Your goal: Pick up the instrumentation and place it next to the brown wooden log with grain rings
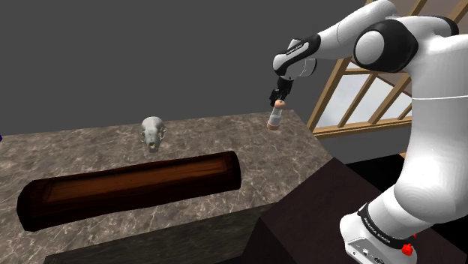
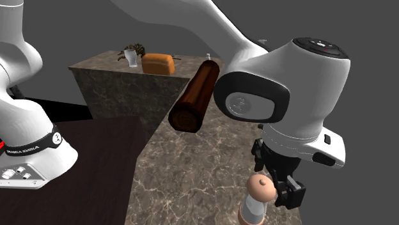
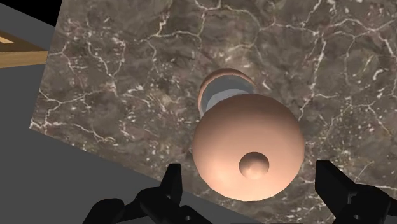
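Through the shoulder view I read the marble-veined counter (image 1: 225, 142) from its left. A long brown log (image 1: 127, 187), half-round and glossy with dark streaked grain, lay across the seven o'clock part of the slab. At about twelve o'clock from the log's middle sat a small pale skull (image 1: 153, 133), bony and rounded. Out toward the counter's two o'clock corner was the mill-shaped instrument (image 1: 276, 116), with a greyish cylinder body under a smooth pinkish-tan domed cap that carried a small knob. It was well apart from the log.

The black gripper (image 1: 279, 96) hung directly over that cap, at the instrument's twelve o'clock. In the wrist view its fingers (image 3: 168, 184) were spread wide on either side of the cap, touching nothing.

At three o'clock from the gripper I saw a pale wooden lattice (image 1: 352, 97).
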